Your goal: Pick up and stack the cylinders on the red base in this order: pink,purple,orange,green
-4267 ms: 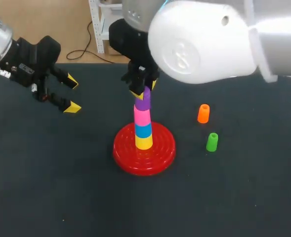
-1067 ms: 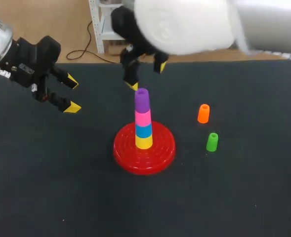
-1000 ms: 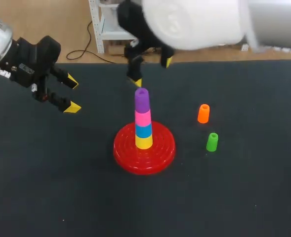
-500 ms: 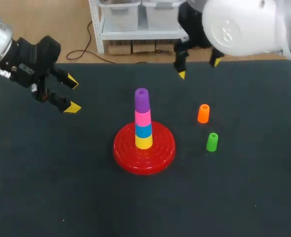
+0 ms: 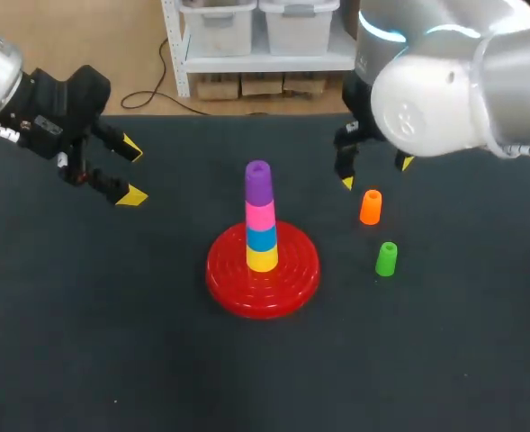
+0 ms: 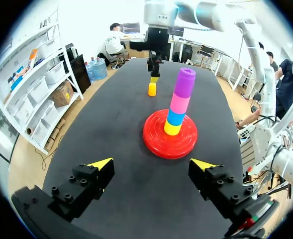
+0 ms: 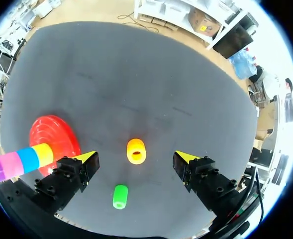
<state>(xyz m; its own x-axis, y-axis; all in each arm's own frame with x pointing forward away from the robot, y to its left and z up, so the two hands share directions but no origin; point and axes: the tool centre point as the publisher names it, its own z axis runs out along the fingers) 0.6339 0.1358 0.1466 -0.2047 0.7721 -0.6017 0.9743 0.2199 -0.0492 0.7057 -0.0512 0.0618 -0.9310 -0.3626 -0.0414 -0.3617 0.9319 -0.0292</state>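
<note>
1. Four cylinders stand stacked on the round red plastic base: yellow cylinder, blue cylinder, pink cylinder, and purple cylinder on top. By my read, orange is next.
2. Small orange plastic cylinder stands upright on the dark worktop, at 2 o'clock from the base. Green plastic cylinder is at 3 o'clock, near the orange one and not touching it.
3. Right fingers hang over the orange cylinder, spread wide and holding nothing. The right wrist view looks straight down its bore, centred between the tips, which looks like line-up for a top-down grasp.
4. Left fingers sit at 10 o'clock, well apart from the stack, released wide and empty. They are probably parked clear of the right arm's path.
</note>
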